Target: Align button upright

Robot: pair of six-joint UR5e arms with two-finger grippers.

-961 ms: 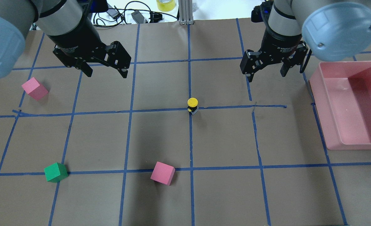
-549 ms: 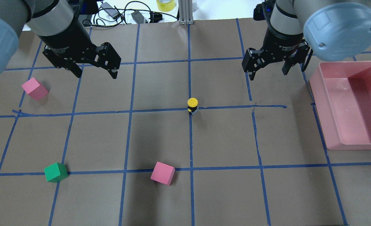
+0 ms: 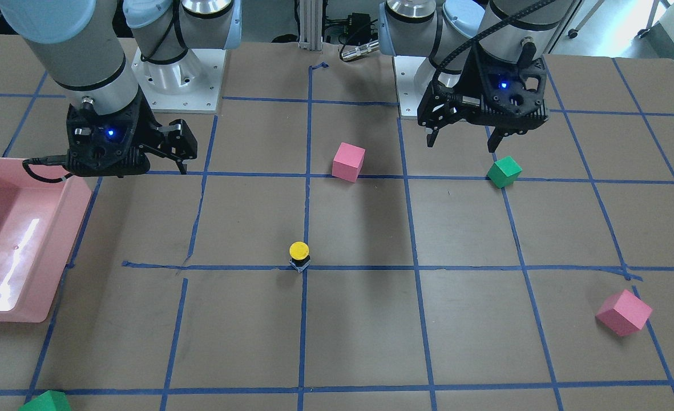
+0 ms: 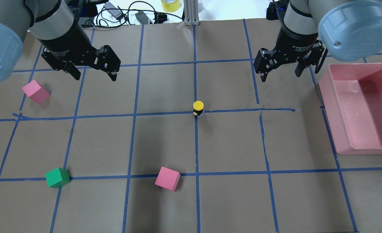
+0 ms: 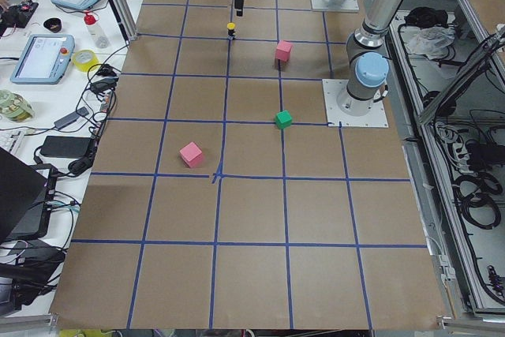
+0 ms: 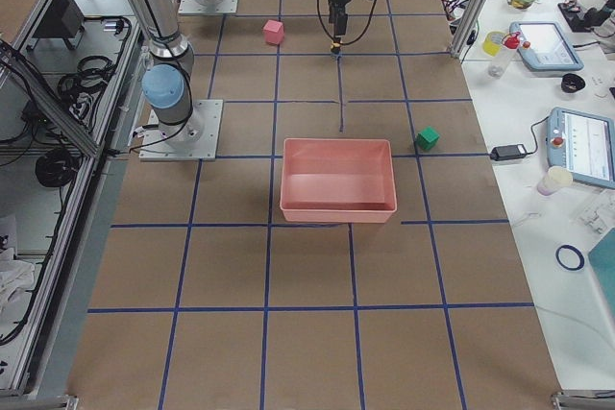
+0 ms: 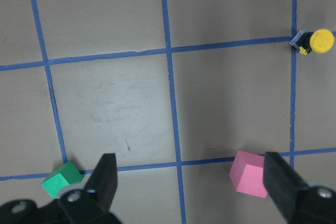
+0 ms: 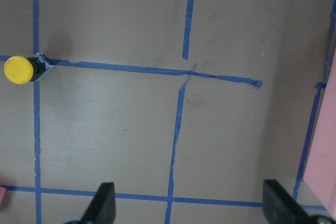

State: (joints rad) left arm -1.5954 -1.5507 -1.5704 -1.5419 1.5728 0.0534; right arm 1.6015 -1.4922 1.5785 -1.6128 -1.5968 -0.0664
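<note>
The button (image 4: 198,108) has a round yellow cap, a black body and a small dark base. It stands upright on a blue tape crossing at the table's middle, free of both grippers. It also shows in the front view (image 3: 299,255), the left wrist view (image 7: 316,42) and the right wrist view (image 8: 24,69). My left gripper (image 4: 94,75) is open and empty, raised at the far left. My right gripper (image 4: 281,73) is open and empty, raised at the far right. Both are well away from the button.
A pink bin (image 4: 362,106) sits at the right edge. A pink cube (image 4: 35,91) lies at left, a green cube (image 4: 57,177) near left, another pink cube (image 4: 167,178) near middle. Cables and a tape roll (image 4: 170,5) lie beyond the far edge.
Both arms have drawn away from the button, the left gripper to the left and the right gripper to the right. The button has not moved.
</note>
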